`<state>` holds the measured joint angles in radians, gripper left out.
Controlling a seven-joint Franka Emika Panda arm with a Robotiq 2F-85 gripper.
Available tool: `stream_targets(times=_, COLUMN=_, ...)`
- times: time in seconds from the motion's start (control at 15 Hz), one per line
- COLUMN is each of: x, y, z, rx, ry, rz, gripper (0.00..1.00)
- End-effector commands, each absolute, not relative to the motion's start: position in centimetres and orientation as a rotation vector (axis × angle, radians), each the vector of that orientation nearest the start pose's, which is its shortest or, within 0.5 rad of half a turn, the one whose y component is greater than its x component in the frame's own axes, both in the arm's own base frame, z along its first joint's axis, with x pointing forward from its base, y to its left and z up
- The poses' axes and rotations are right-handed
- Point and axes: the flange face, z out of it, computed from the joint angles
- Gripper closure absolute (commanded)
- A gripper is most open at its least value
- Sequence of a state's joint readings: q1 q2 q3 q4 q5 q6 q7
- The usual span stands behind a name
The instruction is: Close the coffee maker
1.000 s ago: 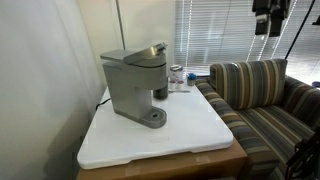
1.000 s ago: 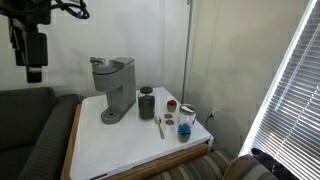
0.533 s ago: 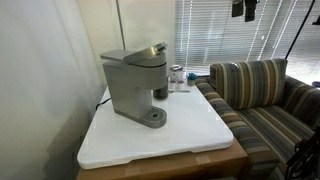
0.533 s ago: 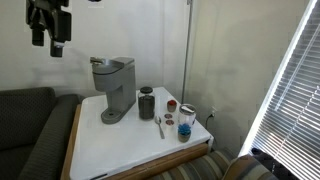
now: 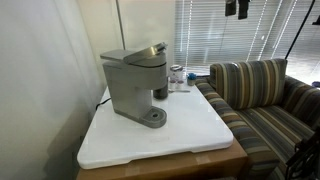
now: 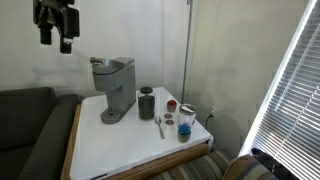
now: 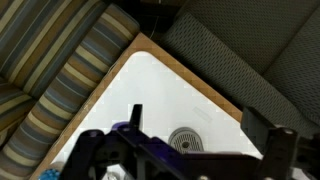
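The grey coffee maker (image 5: 135, 85) stands at the back of the white table (image 5: 190, 135); it also shows in an exterior view (image 6: 115, 88). Its top lid (image 5: 138, 52) is tilted up a little at the front. My gripper (image 6: 57, 38) hangs high in the air, well above and to the side of the machine, and shows at the top edge of an exterior view (image 5: 237, 9). In the wrist view the gripper (image 7: 200, 128) is open and empty, looking down on the round drip base (image 7: 186, 140) and the table corner.
A dark lidded jar (image 6: 146, 103), a spoon (image 6: 160, 126) and small jars (image 6: 185, 122) stand beside the machine. A striped sofa (image 5: 265, 95) is next to the table, a dark sofa (image 6: 30, 135) on another side. Window blinds (image 6: 290, 90) and a thin pole (image 6: 188, 50) stand nearby.
My gripper has risen and moved sideways through the air, closer to the space above the coffee maker. The machine and the table items have not moved.
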<state>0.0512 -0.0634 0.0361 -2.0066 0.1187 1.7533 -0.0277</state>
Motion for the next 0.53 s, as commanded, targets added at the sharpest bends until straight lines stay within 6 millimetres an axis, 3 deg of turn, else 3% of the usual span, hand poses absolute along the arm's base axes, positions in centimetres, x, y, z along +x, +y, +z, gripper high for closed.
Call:
stream_targets(times=0.0, x=55.1, y=7.5, z=48.5, rx=-3.098, ry=-0.197, rz=0.167, gripper=0.0)
stream_targets(times=0.27, x=59.6, y=10.4, z=49.9, rx=-3.077, ry=-0.281, rz=-0.007, gripper=0.0)
stream_targets(times=0.4, x=61.4, y=10.9, z=49.7, rx=-3.059, ry=-0.287, rz=-0.033, gripper=0.0)
stream_targets(times=0.47, x=59.0, y=10.8, z=50.2, rx=-3.077, ry=-0.277, rz=-0.014, gripper=0.0)
